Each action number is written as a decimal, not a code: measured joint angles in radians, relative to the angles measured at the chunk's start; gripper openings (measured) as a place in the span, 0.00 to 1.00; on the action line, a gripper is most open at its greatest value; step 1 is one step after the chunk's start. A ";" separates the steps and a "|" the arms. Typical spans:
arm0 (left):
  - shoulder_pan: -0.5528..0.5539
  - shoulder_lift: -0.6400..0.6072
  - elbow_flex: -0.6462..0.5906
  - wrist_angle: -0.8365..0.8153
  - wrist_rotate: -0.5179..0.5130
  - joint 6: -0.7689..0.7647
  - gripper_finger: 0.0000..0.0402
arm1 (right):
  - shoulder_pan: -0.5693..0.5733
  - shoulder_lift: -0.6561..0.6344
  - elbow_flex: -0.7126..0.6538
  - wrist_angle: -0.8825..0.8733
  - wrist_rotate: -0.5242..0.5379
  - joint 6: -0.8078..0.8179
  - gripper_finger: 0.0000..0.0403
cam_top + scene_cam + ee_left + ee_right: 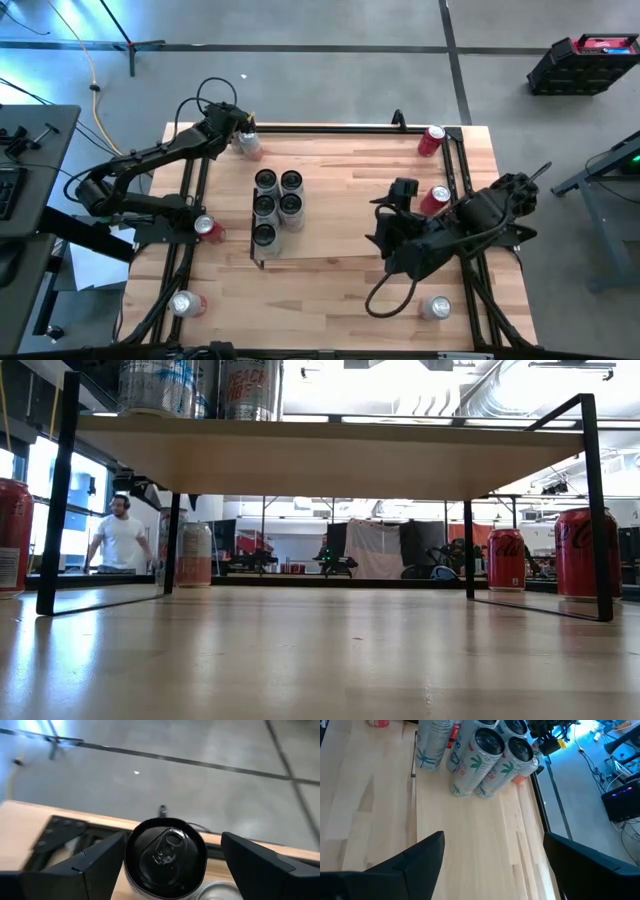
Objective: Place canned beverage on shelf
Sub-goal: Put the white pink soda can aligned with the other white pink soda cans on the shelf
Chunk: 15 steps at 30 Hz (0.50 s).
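Left gripper (243, 140): at table's 11 o'clock, fingers spread wide around upright silver black-topped can (165, 859), not pinching.
Shelf (318, 258): low light-wood board with black wire frames, table centre, carrying five silver cans (277, 203).
Right gripper (388, 222): at 3 o'clock, spread wide, empty.

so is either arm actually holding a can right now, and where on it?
Nothing is held. The left gripper is open, with its fingers either side of a can's top at the table's far-left corner, not touching. The right gripper is open over bare wood.
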 joint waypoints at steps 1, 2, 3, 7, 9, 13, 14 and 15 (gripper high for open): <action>0.001 0.000 0.000 0.019 0.020 0.006 0.79 | 0.000 0.001 0.000 0.000 0.001 -0.003 0.80; 0.000 0.000 0.000 0.034 0.034 0.019 0.79 | -0.001 0.002 0.000 0.000 -0.001 -0.004 0.80; -0.003 0.000 0.000 0.047 0.039 0.038 0.79 | 0.000 0.003 0.000 0.000 -0.003 -0.003 0.80; -0.006 -0.005 0.028 0.036 0.018 0.086 0.79 | 0.001 0.006 0.000 0.000 -0.007 0.000 0.80; -0.006 -0.005 0.045 -0.005 0.004 0.095 0.79 | 0.006 0.006 0.000 0.000 -0.006 -0.004 0.80; -0.006 -0.005 0.055 -0.040 -0.011 0.091 0.79 | 0.005 0.006 0.000 0.000 0.033 -0.026 0.80; -0.006 -0.005 0.055 -0.050 -0.011 0.090 0.79 | 0.000 0.006 0.000 0.002 0.040 -0.026 0.80; -0.006 -0.005 0.055 -0.055 -0.011 0.091 0.79 | -0.005 0.006 0.000 0.006 0.042 -0.026 0.80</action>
